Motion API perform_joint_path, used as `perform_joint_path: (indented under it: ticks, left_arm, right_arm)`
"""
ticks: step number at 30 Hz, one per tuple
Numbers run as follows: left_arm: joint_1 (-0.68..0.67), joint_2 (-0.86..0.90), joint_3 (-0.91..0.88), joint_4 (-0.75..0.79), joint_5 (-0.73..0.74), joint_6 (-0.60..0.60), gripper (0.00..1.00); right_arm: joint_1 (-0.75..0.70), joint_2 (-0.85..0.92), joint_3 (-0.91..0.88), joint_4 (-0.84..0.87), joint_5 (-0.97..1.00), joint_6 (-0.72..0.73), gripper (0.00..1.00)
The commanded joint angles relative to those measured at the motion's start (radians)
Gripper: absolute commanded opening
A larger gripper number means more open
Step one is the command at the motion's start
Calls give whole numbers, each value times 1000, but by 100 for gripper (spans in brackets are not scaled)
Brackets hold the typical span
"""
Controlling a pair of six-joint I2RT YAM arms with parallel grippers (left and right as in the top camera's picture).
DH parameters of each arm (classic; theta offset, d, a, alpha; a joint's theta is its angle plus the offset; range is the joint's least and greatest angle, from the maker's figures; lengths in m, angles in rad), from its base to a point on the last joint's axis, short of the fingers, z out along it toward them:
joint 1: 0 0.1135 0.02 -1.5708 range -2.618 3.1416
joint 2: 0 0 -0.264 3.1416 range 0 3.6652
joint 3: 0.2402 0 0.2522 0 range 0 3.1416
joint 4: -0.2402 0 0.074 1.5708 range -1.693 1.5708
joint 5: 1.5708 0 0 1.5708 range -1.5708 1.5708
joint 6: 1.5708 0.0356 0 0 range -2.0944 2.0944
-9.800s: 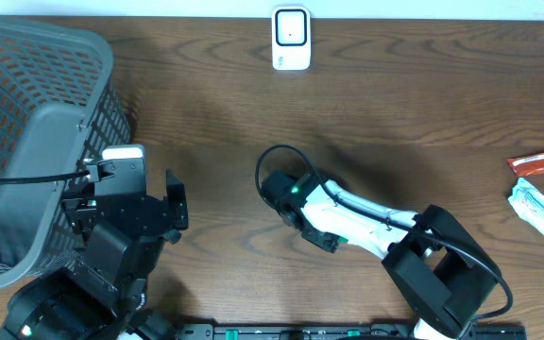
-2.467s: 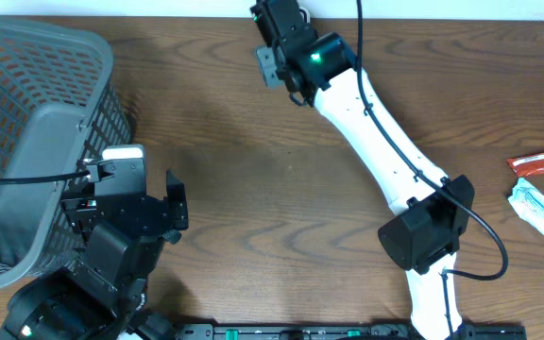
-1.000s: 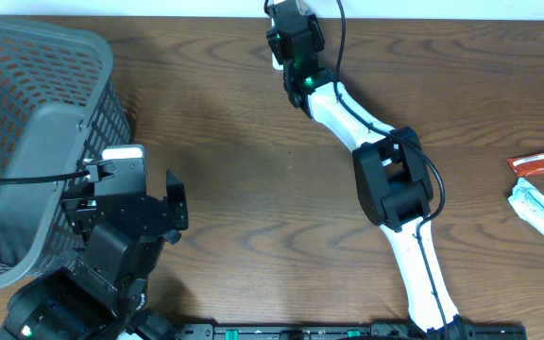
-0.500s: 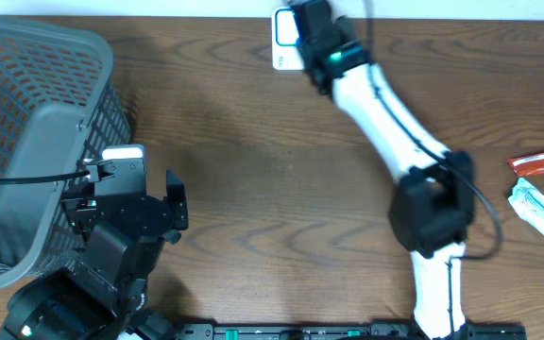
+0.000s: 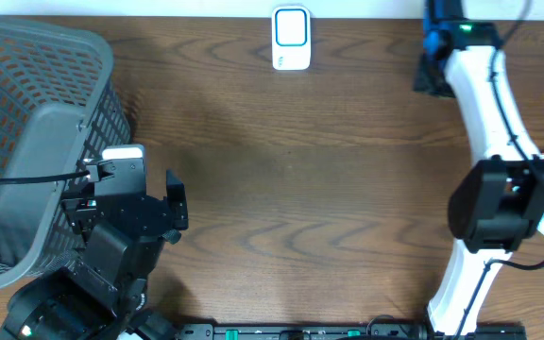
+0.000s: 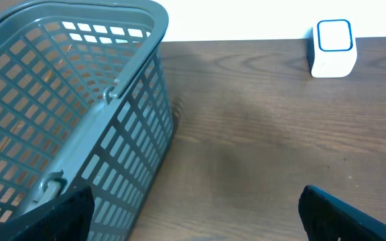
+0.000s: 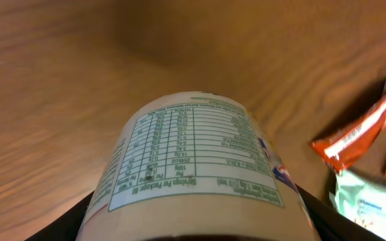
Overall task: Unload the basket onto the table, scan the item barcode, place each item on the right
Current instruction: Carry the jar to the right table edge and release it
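overhead, left to right: a grey basket (image 5: 26,142) sits far left of the white scanner (image 5: 291,38). below-left of the scanner, well apart, the left gripper (image 6: 200,217) rests empty, fingers spread. right of the scanner, the right gripper (image 7: 193,231) pinches a round container (image 7: 193,154), long axis running out along the fingers, nutrition panel facing the wrist camera; no barcode shows. the scanner lies to the container's left, so the right arm seems best placed. farther right lie a red packet (image 7: 364,127) and a pale packet (image 7: 364,194).
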Motion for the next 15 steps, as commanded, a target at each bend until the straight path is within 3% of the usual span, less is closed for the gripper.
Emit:
perform_joint_path:
  ticks: [1, 15]
  left_arm:
    - [3, -3, 6, -2, -12, -5, 98]
    - [3, -3, 6, -2, -12, -5, 98]
  right_arm:
    - [-104, -6, -66, 10, -108, 46, 48]
    - [-346, -5, -462, 321, -173, 47, 50]
